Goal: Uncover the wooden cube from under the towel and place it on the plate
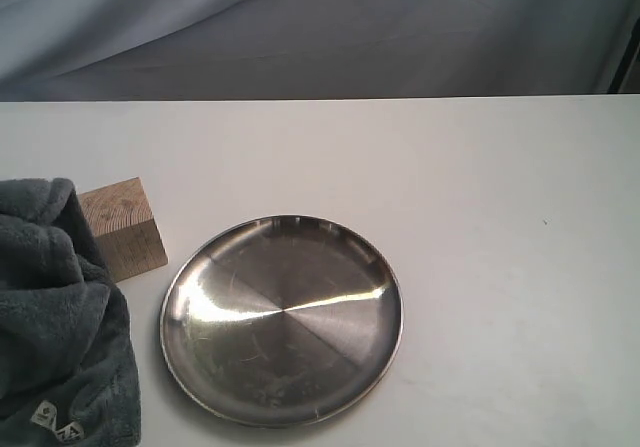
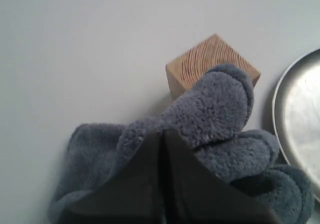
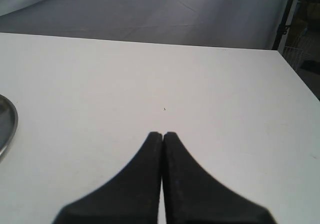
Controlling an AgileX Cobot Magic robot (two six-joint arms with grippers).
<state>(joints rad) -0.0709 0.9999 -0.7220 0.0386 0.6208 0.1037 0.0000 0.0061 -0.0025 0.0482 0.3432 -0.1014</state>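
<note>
The wooden cube (image 1: pixel 122 229) stands uncovered on the white table, left of the plate (image 1: pixel 290 317) and clear of it. The blue-grey towel (image 1: pixel 55 317) is bunched at the left edge, held up by my left gripper in front of part of the cube. In the left wrist view my left gripper (image 2: pixel 162 133) is shut, its tips buried in a raised fold of the towel (image 2: pixel 215 108), with the cube (image 2: pixel 210 58) just beyond and the plate (image 2: pixel 300 119) to the side. My right gripper (image 3: pixel 162 134) is shut and empty over bare table, the plate's rim (image 3: pixel 7 119) at the view's edge. Neither gripper shows in the exterior view.
The white table (image 1: pixel 500 267) extends right of the plate. A grey cloth backdrop (image 1: pixel 320 27) hangs behind the far edge. The towel's white tag (image 1: pixel 45 415) lies near the front left corner.
</note>
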